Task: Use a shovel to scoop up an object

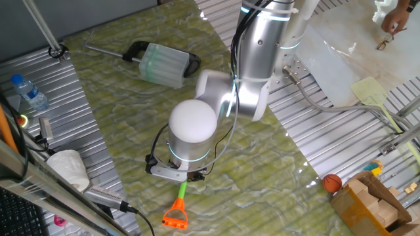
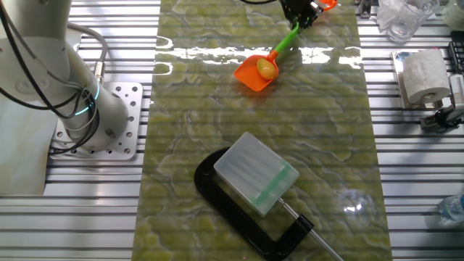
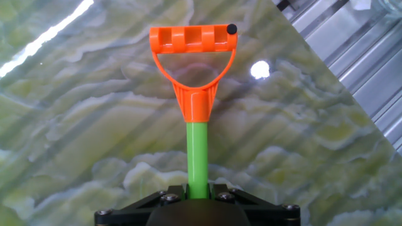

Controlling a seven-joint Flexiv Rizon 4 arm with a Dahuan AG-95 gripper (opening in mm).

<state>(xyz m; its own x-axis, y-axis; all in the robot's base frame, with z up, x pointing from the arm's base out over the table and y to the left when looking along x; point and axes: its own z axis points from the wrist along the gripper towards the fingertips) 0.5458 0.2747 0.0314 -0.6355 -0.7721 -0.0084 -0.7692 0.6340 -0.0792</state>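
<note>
The shovel has a green shaft point(image 3: 198, 157) and an orange D-shaped end point(image 3: 193, 41). My gripper point(image 2: 299, 16) is shut on the shaft, at the table's far edge in the other fixed view. Its orange blade point(image 2: 254, 74) rests low on the green table. The object point(image 2: 266, 68), a small yellow-orange oval, lies on the blade. In one fixed view the arm hides the blade and the object; only the shaft point(image 1: 182, 191) and the orange end point(image 1: 176, 217) stick out below my gripper point(image 1: 190, 175).
A clear plastic box point(image 2: 257, 172) held in a black clamp point(image 2: 232, 217) lies mid-table. A paper roll point(image 2: 421, 75) and a water bottle point(image 1: 29, 92) stand off the mat. An orange-brown ball point(image 1: 332, 182), wooden blocks point(image 1: 374, 200) and a pale spatula point(image 1: 377, 96) lie to the right.
</note>
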